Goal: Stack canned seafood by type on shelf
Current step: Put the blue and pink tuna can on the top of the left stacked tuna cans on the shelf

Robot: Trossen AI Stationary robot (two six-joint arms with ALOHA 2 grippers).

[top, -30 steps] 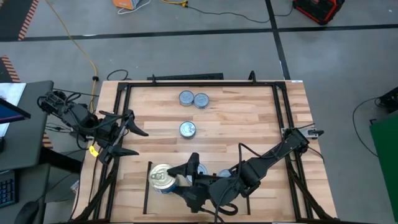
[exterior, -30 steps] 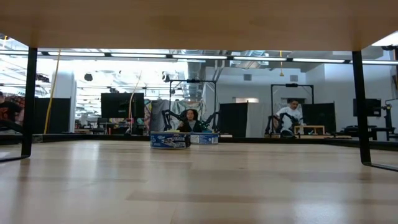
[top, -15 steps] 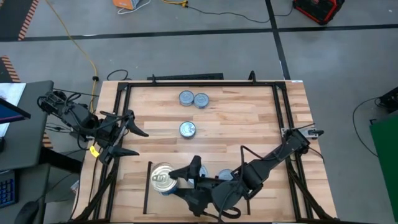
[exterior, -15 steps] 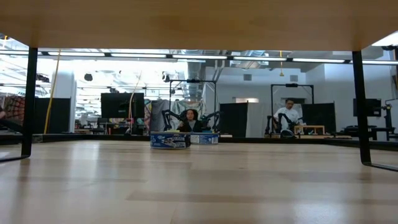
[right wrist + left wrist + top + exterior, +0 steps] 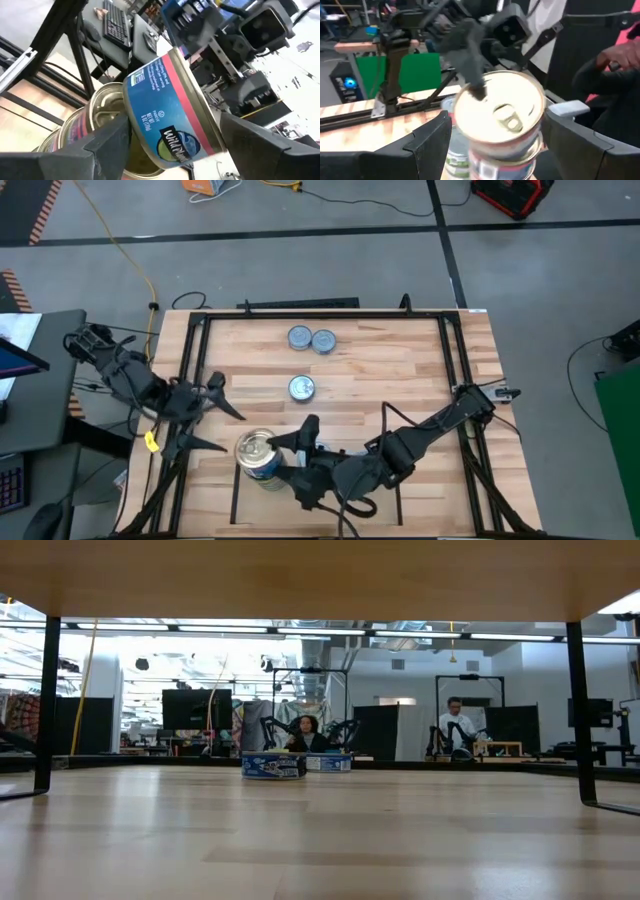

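Observation:
My right gripper point(image 5: 284, 460) reaches over the shelf point(image 5: 258, 508), a patch of planks between thin black lines at the table's near edge. It is shut on a gold-topped can point(image 5: 257, 451) with a blue and red side point(image 5: 165, 115). That can sits above other gold-topped cans point(image 5: 102, 107). My left gripper point(image 5: 212, 420) stands open just left of the can, level and pointing at it, with nothing between its fingers point(image 5: 430, 145). Three silver-topped cans point(image 5: 301, 387) rest on their bases farther back. My right gripper pinches the gold-topped can by its side wall between its two fingers, level, from the table's right. One fingertip point(image 5: 478, 91) lies at the rim of the gold top. The can sits over another can point(image 5: 495, 165); whether it rests on it I cannot tell.
A black metal frame point(image 5: 195, 330) runs round the table's edges. Two of the silver-topped cans point(image 5: 311, 339) stand side by side near the far edge and also show in the low view point(image 5: 272, 766). Bare planks lie between them and the shelf. People sit in the room behind.
My left gripper has moved toward the table's near edge and toward the gold-topped can, staying open.

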